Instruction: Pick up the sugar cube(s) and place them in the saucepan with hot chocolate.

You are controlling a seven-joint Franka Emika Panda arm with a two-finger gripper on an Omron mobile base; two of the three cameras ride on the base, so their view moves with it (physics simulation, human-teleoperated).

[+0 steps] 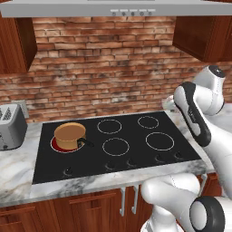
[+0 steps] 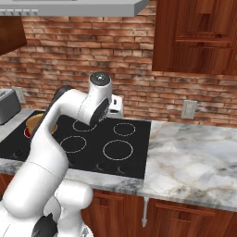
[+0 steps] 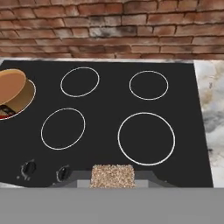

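Observation:
The saucepan with hot chocolate point(image 1: 69, 135) is a copper-orange pot with a light brown top, standing on the red-glowing front-left burner of the black cooktop point(image 1: 131, 154). It also sits at the left edge of the hand view, saucepan point(image 3: 13, 92), and half hidden behind my arm in the right base view, saucepan point(image 2: 33, 122). A brown speckled sugar cube point(image 3: 112, 176) is held between the fingers of my gripper point(image 3: 112, 178), which is shut on it. The hand hovers above the cooktop's right front part, well to the right of the pot.
A grey toaster point(image 1: 11, 126) stands on the marble counter left of the cooktop. Marble counter point(image 2: 194, 157) stretches to the right, with a wall outlet point(image 2: 188, 109) above it. A range hood point(image 1: 113, 7) and wooden cabinets point(image 2: 199, 37) hang overhead.

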